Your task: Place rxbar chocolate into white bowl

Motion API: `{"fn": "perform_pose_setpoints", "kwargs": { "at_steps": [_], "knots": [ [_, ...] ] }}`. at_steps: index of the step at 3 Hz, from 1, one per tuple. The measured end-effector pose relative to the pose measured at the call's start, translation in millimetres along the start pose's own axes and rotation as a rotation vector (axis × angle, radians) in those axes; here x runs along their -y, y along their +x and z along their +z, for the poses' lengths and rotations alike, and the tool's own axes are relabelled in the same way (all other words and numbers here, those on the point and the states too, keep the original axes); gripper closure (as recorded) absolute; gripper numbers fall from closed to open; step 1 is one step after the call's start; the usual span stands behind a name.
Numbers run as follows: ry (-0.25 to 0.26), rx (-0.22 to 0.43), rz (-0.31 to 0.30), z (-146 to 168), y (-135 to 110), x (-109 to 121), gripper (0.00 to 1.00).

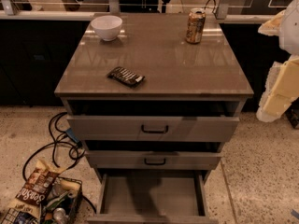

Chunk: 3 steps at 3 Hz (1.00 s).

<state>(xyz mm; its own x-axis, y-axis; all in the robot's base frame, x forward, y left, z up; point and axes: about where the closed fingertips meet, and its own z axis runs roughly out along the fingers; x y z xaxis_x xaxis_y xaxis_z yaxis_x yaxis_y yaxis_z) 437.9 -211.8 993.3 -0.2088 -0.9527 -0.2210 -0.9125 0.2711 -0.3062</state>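
My 1 gripper hung at the right edge of the view, off past the side of the cabinet top, and it was wide open. The rxbar chocolate lay flat near the front of the top, well apart from the gripper and left of it in the view, its long side running from back left to front right. The white bowl sat at the back left corner.

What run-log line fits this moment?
snack bar: flat on cabinet top, near front, not picked up | bowl: back-left corner, empty | gripper: beside cabinet's right side, away from bar
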Motion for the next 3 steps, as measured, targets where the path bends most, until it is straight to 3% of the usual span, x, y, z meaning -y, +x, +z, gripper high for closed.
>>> {"fn": "perform_pose_setpoints", "kwargs": {
  "at_steps": [1,2,3],
  "knots": [
    [0.0,0.0,0.0,-0.1,0.0,0.0,0.0],
    [-0.01,0.182,0.143,46.9,-22.7,22.0,0.0],
    [-0.018,0.356,0.248,75.9,-51.0,39.5,0.0]
  ]
}}
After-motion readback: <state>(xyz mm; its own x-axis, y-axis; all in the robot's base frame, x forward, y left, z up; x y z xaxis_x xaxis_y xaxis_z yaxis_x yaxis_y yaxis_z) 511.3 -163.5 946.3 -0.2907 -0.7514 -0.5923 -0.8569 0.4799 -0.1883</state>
